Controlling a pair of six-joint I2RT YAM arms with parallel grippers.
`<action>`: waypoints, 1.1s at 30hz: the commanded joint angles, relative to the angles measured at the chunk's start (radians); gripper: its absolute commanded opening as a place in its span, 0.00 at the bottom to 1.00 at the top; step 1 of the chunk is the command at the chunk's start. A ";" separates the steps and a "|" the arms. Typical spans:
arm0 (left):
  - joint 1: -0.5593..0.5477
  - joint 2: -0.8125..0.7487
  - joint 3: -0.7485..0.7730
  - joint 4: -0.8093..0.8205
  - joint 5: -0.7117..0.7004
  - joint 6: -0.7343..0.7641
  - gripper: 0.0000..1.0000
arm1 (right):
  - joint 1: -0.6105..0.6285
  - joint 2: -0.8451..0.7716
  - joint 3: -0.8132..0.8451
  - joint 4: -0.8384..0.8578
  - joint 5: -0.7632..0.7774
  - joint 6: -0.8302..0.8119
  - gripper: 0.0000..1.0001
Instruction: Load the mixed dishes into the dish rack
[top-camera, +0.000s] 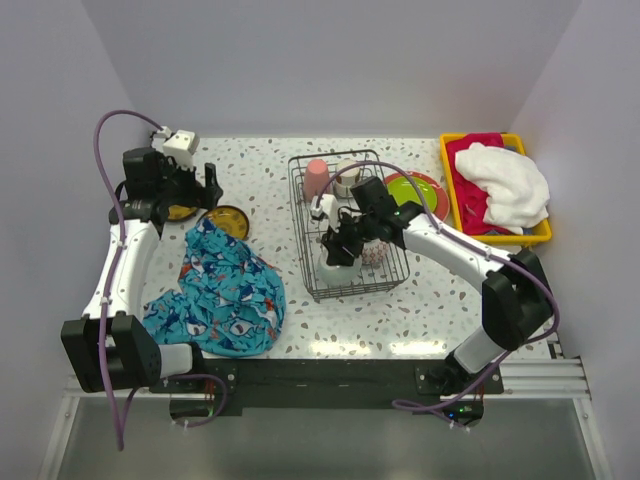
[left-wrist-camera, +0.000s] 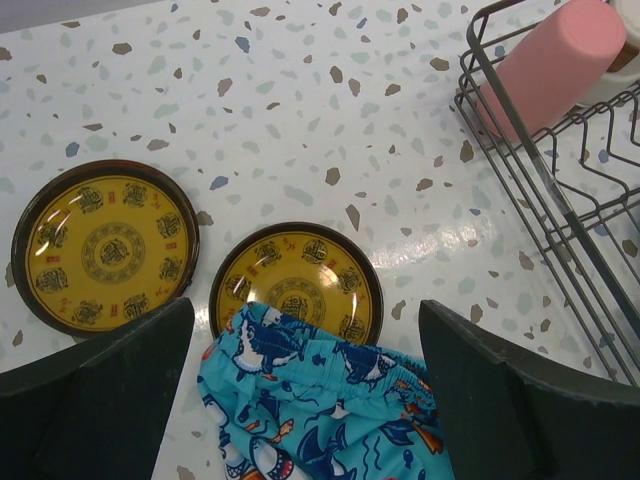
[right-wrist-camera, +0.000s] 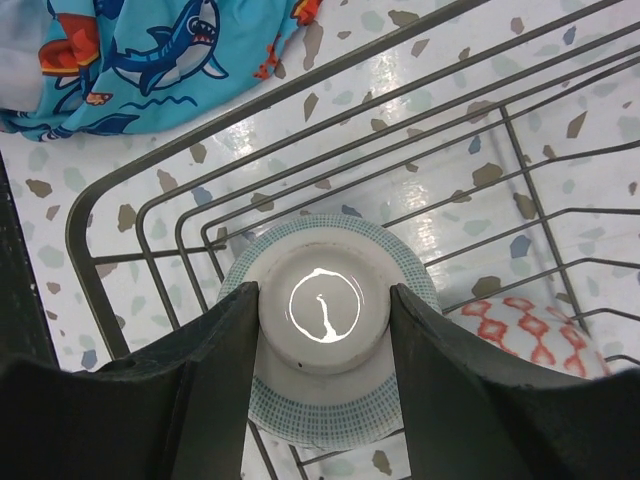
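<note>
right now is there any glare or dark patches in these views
right wrist view: hard glare spot on the base of the bowl, sheen on the table; left wrist view: soft sheen on the table, left tool dark with no detail; top external view: even light, bright strip along the table's near edge.

The left arm and right arm have white tubular links and black blocky joints; a thin purple cable runs along each. The left gripper and right gripper are matte black.
</note>
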 joint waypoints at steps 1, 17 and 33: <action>0.009 -0.021 -0.004 0.021 0.013 -0.012 1.00 | 0.000 -0.008 -0.029 0.175 -0.048 0.117 0.29; 0.009 -0.019 -0.024 0.038 0.089 -0.027 1.00 | -0.001 -0.098 -0.095 0.149 0.063 0.177 0.74; -0.301 0.114 -0.009 0.021 0.122 -0.026 0.85 | -0.223 -0.141 0.028 0.002 0.583 0.375 0.60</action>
